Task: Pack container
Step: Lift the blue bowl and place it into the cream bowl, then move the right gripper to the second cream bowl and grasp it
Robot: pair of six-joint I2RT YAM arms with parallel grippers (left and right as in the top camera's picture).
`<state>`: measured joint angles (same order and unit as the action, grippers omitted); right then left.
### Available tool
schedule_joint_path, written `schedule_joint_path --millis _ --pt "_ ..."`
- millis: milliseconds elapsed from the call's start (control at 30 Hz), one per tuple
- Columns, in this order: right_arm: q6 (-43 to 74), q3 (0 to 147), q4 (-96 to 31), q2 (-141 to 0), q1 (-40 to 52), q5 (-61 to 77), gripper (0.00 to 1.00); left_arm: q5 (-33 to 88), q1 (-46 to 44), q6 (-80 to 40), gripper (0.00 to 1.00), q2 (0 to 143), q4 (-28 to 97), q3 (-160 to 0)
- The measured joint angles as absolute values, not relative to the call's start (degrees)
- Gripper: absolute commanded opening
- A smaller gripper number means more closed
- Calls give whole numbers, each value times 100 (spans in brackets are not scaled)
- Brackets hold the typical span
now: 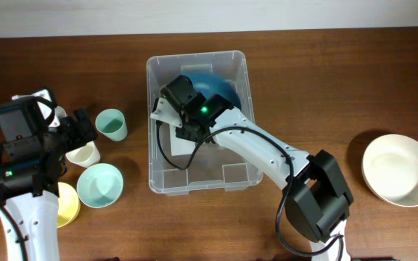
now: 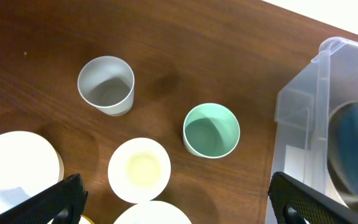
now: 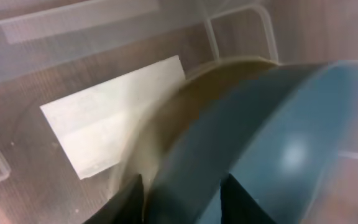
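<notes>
Overhead, container (image 1: 194, 187): sitting in the middle of the table (image 1: 325, 87), open top facing up, with a white label (image 3: 110, 124) lying on its floor.
Blue bowl (image 1: 220, 85): leaning tilted inside the container, at its far right corner.
Right gripper (image 3: 182, 196): reaching down into the container, its fingers opening around the blue bowl's wall, one on each side.
Left gripper (image 1: 84, 129): hovering over the left of the table, fingers spreading wide apart and gripping nothing.
Cups: green cup (image 2: 211, 130) standing just left of the container, cream cup (image 2: 139, 169) standing nearer and further left, grey cup (image 2: 106, 84) standing further left still.
Bowls: green bowl (image 1: 100, 184) and yellow bowl (image 1: 65, 203) sitting side by side at the near left; cream bowl (image 1: 400, 170) sitting at the right, well apart from the container.
</notes>
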<state>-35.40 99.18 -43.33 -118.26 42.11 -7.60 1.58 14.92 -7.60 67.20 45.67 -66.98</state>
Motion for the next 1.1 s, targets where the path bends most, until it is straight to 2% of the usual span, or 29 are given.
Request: schedule_joint_path --millis 233,300,333,400,500,633,933,1100 --pt "-2753 9918 -4305 -11369 4134 -1529 36 156 1492 -760 96 6720 4565 -6698" --pt "-2075 9935 -4386 -10855 3889 -1848 41 156 1492 -762 96 6720 4565 -6698" --pt "-1887 9957 -4453 -10700 3787 -1918 47 156 1492 -762 96 6720 4565 -6698" --pt "-1044 10060 -4740 -10162 3166 -2112 48 156 1492 -762 96 6720 4565 -6698" --pt "38 10180 -5505 -9756 2080 -2296 57 156 1492 -762 96 6720 4565 -6698" --pt "1245 10186 -6438 -9841 681 -2418 57 156 1492 -762 96 6720 4565 -6698" --pt "2237 9924 -7059 -10873 -1201 -2023 59 156 1492 -762 96 6720 4565 -6698" --pt "2342 9535 -6938 -11312 -1638 -1916 59 156 1492 -762 96 6720 4565 -6698"
